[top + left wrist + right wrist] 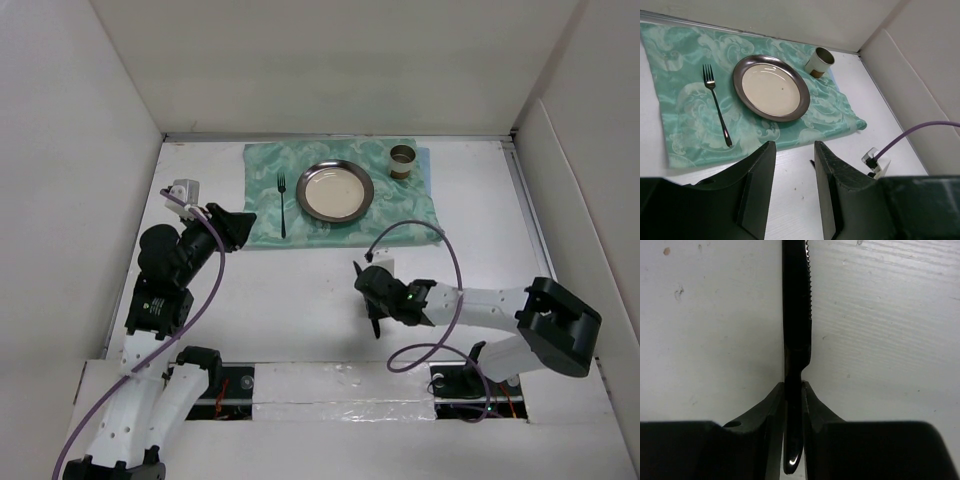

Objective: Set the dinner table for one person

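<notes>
Right claw (793,390) is clamped on the thin handle of a dark serrated knife (796,315), the blade running out ahead of the fingers, flat side to the wrist camera, over bare white board; whether the knife touches the surface I cannot tell. Such a narrow pinch on a slim handle is the first risk, in my judgement: the blade could pivot or slide in the pads during a swing and arrive crooked, or drop. Outward from there lies the dinner table (300,290), the wide matte white surface under both arms, with a green cloth (400,215) spread at its far side. If the knife travels low, its tip could catch the cloth's near hem and ruck it, shifting the plate (335,190) on it. A cup (403,160) stands at the cloth's far right corner and could be tipped by a reach that runs too deep. The purple cable (450,260) looping off the right wrist could drag over the cloth. Open room looks good: a bare strip of cloth lies between the plate and the cloth's right edge, and the right wall is well apart. Left claw (794,150) hangs apart and empty near the cloth's left corner, on the side where the fork (282,205) lies, out of that path.
</notes>
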Tool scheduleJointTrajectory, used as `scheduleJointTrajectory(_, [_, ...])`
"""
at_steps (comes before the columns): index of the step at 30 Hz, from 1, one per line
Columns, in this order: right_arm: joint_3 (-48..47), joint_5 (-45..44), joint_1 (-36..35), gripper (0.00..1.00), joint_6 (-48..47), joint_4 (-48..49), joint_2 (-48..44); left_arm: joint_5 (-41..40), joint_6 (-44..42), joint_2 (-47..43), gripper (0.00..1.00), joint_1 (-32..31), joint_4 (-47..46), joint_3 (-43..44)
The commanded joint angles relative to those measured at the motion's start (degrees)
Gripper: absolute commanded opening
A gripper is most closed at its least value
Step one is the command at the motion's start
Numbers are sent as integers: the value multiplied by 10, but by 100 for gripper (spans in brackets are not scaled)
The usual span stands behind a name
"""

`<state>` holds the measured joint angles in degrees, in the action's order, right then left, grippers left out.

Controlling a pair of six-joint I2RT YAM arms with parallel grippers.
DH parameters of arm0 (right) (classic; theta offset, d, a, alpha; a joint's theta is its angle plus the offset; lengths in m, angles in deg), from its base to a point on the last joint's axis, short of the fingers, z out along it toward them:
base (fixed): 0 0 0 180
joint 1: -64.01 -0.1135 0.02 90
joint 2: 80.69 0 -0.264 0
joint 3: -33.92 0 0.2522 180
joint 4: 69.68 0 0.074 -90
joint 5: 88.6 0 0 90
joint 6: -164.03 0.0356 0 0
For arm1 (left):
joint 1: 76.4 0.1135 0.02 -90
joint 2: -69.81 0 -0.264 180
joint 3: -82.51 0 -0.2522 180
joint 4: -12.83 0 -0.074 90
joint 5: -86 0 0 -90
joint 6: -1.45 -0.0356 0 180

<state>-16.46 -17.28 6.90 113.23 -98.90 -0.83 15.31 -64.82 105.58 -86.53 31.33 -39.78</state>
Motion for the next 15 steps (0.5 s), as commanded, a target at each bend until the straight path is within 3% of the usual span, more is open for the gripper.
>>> scheduleJointTrajectory(1, [1,-7,-38,19,51,-21,14,8,-9,-7,34,-2,-31,4])
scheduleJointTrajectory(5, [-6,-17,-73,21,93,-29,27,12,-9,-9,34,-2,-31,2])
scheduleJointTrajectory(6, [-14,-34,-79,25,97,-39,33,10,-8,-9,34,-2,-31,3])
scheduleJointTrajectory(7, [-20,-43,-85,34,107,-48,39,9,-9,-8,34,-2,-30,4])
scheduleJointTrajectory(8, [-25,-50,-86,36,112,-57,56,8,-9,-6,34,-2,-30,5])
scheduleJointTrajectory(15, [-60,-97,-98,41,119,-114,93,4,-10,-10,34,-2,-26,5])
